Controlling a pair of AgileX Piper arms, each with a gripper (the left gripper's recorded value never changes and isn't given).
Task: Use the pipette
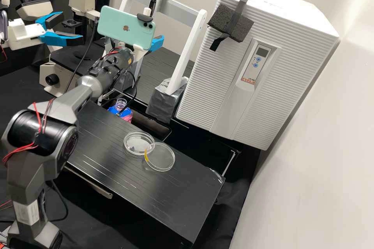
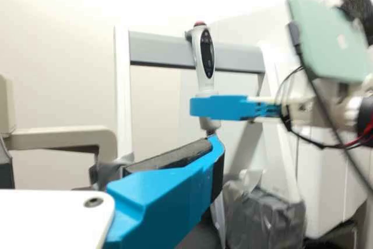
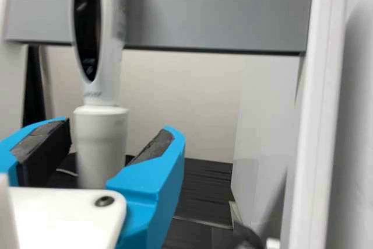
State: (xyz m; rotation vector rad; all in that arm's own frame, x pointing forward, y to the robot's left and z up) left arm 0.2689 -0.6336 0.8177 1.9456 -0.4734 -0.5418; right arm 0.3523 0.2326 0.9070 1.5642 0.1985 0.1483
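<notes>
The white pipette [image 1: 153, 0] with a red top button hangs upright on the grey crossbar of a white rack [image 1: 183, 9]. My right gripper [image 3: 108, 138] is open, and its blue fingers [image 3: 152, 158] straddle the pipette's lower barrel [image 3: 100, 138] with small gaps on both sides. From the left wrist view the pipette [image 2: 204, 56] rises above that right gripper [image 2: 227, 108]. My left gripper [image 1: 64, 28] is open and holds nothing, off to the left in front of a microscope. One of its fingers [image 2: 175, 185] points toward the rack.
Two clear petri dishes [image 1: 138, 142] [image 1: 160, 156], with a yellow tip [image 1: 147, 155] between them, lie on a black platform [image 1: 163, 198]. A small bottle [image 1: 121, 108] stands at its far edge. A large white machine [image 1: 257, 62] stands on the right, a microscope [image 1: 50, 74] on the left.
</notes>
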